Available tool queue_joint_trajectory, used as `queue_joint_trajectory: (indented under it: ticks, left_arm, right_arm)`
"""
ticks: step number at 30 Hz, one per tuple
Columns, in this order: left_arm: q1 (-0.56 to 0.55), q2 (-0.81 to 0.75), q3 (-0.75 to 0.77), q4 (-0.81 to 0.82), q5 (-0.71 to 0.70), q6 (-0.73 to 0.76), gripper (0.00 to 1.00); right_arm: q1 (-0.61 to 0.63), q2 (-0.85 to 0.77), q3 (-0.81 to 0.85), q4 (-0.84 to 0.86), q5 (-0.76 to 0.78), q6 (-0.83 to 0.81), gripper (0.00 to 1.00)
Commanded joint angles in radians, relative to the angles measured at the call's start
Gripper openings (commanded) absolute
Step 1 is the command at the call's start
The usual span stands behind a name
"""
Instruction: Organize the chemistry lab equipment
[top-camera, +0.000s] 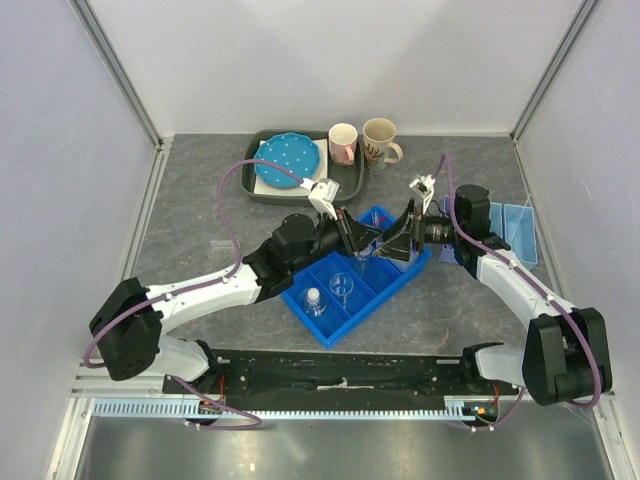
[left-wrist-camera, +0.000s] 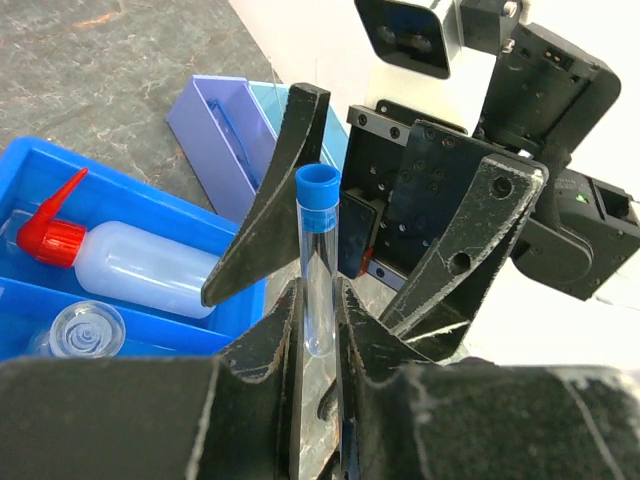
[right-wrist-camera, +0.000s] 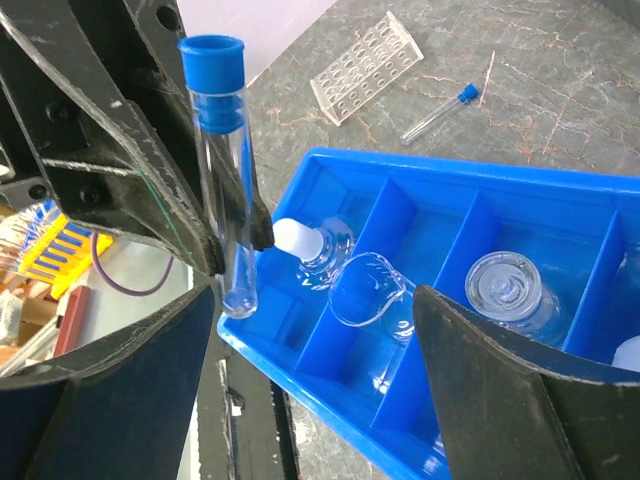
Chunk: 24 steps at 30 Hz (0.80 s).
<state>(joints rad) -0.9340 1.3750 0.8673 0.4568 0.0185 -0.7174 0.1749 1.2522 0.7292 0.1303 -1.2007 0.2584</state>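
My left gripper (left-wrist-camera: 318, 300) is shut on the lower end of a clear test tube with a blue cap (left-wrist-camera: 318, 260) and holds it upright above the blue compartment tray (top-camera: 330, 325). My right gripper (right-wrist-camera: 315, 380) is open, its fingers (left-wrist-camera: 268, 230) on either side of the tube (right-wrist-camera: 222, 170) without touching it. Both grippers, left (top-camera: 352, 240) and right (top-camera: 392, 245), meet over the tray's far end. In the tray lie a white squeeze bottle (left-wrist-camera: 135, 268) with a red nozzle, a white-capped vial (right-wrist-camera: 312, 245), a beaker (right-wrist-camera: 372, 292) and a round glass flask (right-wrist-camera: 505, 290).
A clear tube rack (right-wrist-camera: 365, 65) and a second blue-capped tube (right-wrist-camera: 440, 115) lie on the table left of the tray. A purple and a light-blue box (left-wrist-camera: 225, 130) stand at the right. A grey tray with the dotted plate (top-camera: 290, 160) and two mugs (top-camera: 362, 143) stand at the back.
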Motion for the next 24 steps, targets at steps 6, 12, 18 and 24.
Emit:
queue_joint_trajectory:
  ticks: [6, 12, 18, 24]
  left_arm:
    - [-0.019, 0.039, 0.047, 0.083, -0.069, -0.031, 0.07]
    - [-0.02, 0.048, 0.058, 0.083, -0.06, -0.034, 0.07]
    - [-0.02, 0.042, 0.058, 0.065, -0.045, -0.03, 0.13]
    - [0.007, -0.008, 0.104, -0.077, 0.055, 0.016, 0.71]
  right_arm:
    - [0.008, 0.01, -0.008, 0.13, 0.003, 0.11, 0.54]
    - [0.012, 0.021, -0.005, 0.13, -0.005, 0.11, 0.3]
    - [0.012, 0.015, -0.002, 0.118, -0.01, 0.094, 0.18]
    - [0.023, -0.003, 0.019, -0.004, 0.015, -0.04, 0.15]
